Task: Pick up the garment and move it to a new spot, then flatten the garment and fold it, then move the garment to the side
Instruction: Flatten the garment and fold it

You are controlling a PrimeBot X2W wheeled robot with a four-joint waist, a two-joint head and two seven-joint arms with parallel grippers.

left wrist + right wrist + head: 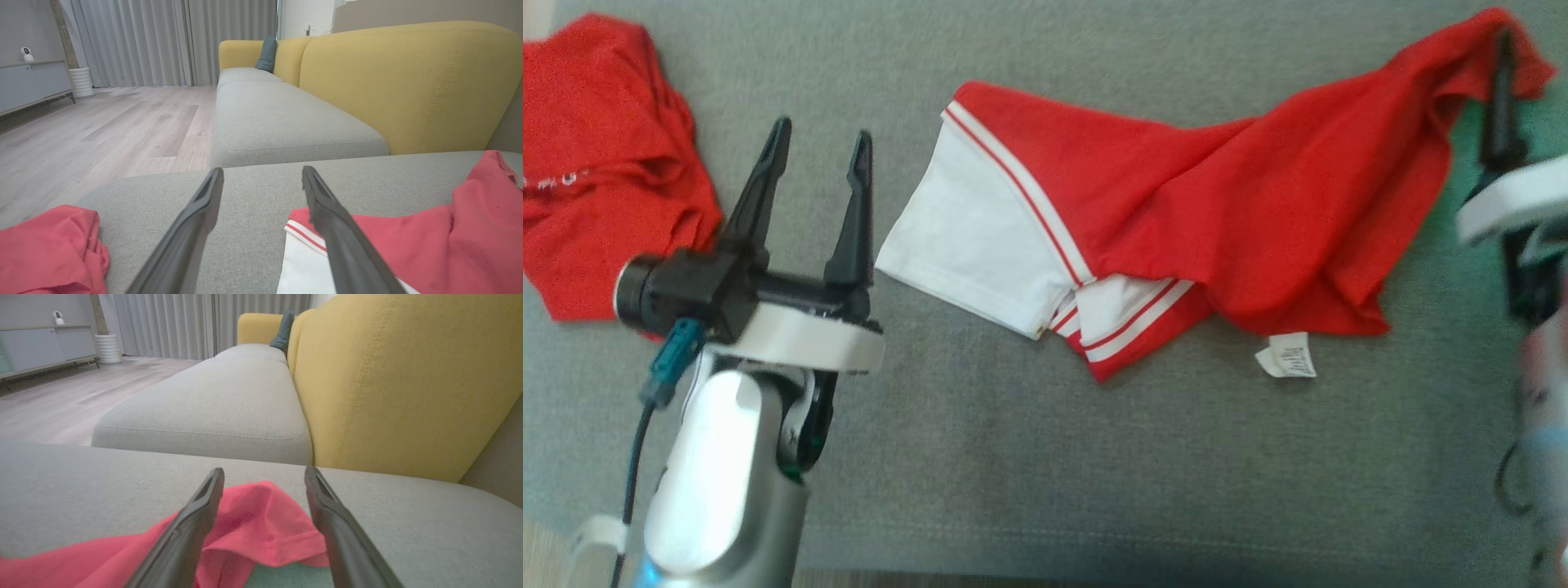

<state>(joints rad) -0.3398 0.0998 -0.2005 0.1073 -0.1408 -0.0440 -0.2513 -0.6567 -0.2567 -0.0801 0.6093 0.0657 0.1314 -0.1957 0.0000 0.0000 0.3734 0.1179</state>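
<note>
Red garment (1217,188) on grey cushion (1013,457)

1. The garment (1217,204) is red, with a white sleeve (964,245) and white stripes; its label (1286,355) is white.
2. The other garment (596,155) is also red.
3. The sofa seat (1013,457) is grey, its backrest (408,81) yellow, the cushion (267,53) teal.
4. The left end effector (821,139) has black fingers (854,216).

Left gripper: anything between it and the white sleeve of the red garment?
Nothing visible. Only bare grey cushion lies between the open left gripper and the white sleeve of the red garment. The other red garment sits on the gripper's far side, off that path.
</note>
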